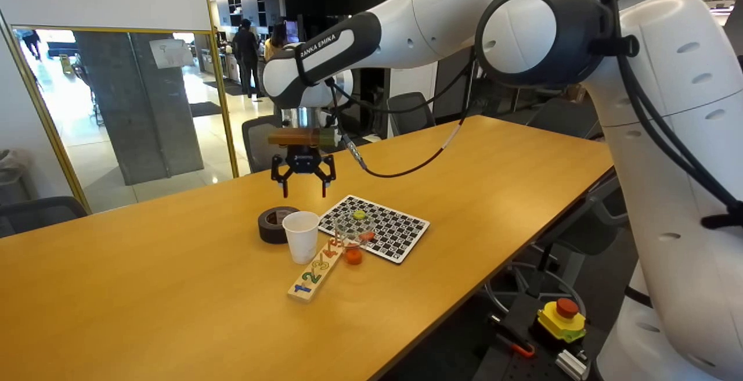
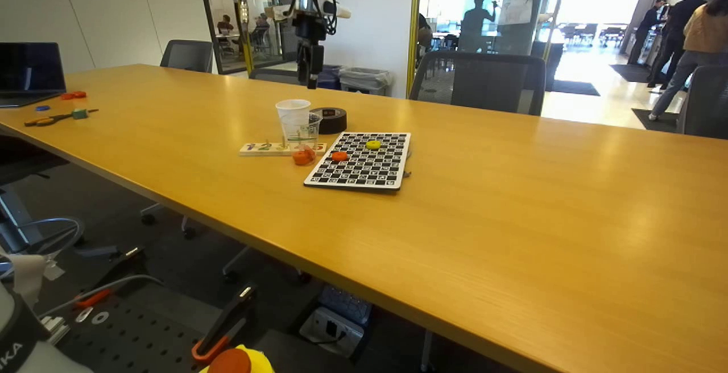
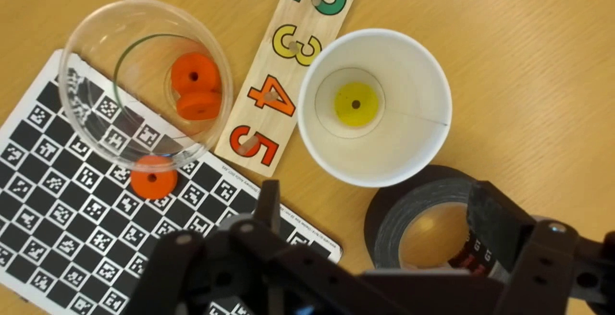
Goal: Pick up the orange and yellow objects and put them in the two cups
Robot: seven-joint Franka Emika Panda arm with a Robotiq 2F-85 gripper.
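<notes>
A white paper cup (image 1: 302, 238) stands upright; the wrist view shows a yellow ring (image 3: 355, 104) on its bottom. A clear plastic cup (image 3: 139, 3) stands beside it, with two orange rings (image 3: 196, 84) inside. The clear cup also shows in an exterior view (image 2: 311, 128). One more orange ring (image 2: 339, 156) and a yellow ring (image 2: 373, 144) lie on the checkered board; that yellow ring is hidden in the wrist view. My gripper (image 1: 305, 194) is open and empty, high above the table near the white cup and tape roll. Its fingers (image 3: 377, 199) are wide apart.
A dark tape roll (image 3: 423, 219) sits right beside the white cup. A wooden number strip with pegs (image 3: 269, 89) lies between the cups. The checkered board (image 1: 400, 238) lies alongside. Pliers (image 2: 48, 120) and a laptop (image 2: 31, 71) are farther along the table.
</notes>
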